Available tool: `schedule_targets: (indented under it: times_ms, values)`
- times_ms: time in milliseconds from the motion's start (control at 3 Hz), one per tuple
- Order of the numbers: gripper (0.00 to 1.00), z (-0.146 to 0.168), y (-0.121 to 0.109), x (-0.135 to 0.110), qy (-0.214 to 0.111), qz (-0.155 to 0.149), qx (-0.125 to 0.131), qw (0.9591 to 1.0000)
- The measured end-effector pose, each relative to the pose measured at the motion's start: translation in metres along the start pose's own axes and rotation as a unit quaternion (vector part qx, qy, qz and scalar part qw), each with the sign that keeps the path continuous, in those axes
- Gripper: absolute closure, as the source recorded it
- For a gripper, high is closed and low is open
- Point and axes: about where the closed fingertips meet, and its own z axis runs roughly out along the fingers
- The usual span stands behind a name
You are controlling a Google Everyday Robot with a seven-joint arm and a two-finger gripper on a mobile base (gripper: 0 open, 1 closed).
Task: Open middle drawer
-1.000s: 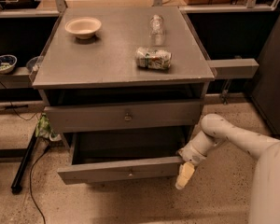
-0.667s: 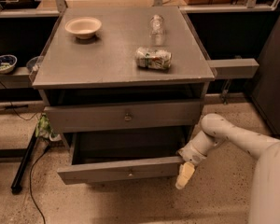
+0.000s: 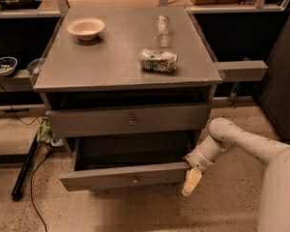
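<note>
Under the top drawer (image 3: pixel 130 121), the middle drawer (image 3: pixel 101 179) stands pulled out, dark inside, front running left to right; the gripper (image 3: pixel 191 174) sits at that front's right end, the knob (image 3: pixel 134 180) well to its left; its spread cannot be told.

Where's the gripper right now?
In the camera view, the gripper sits lower right, at the right end of the front of the pulled-out middle drawer.
</note>
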Motion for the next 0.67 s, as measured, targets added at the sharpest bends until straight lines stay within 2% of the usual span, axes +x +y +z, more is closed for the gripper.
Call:
schedule_targets:
  times_ms: [667]
  values:
    - [0.00, -0.0025, 0.0013, 0.0014, 0.003, 0.003, 0.001, 1.0000]
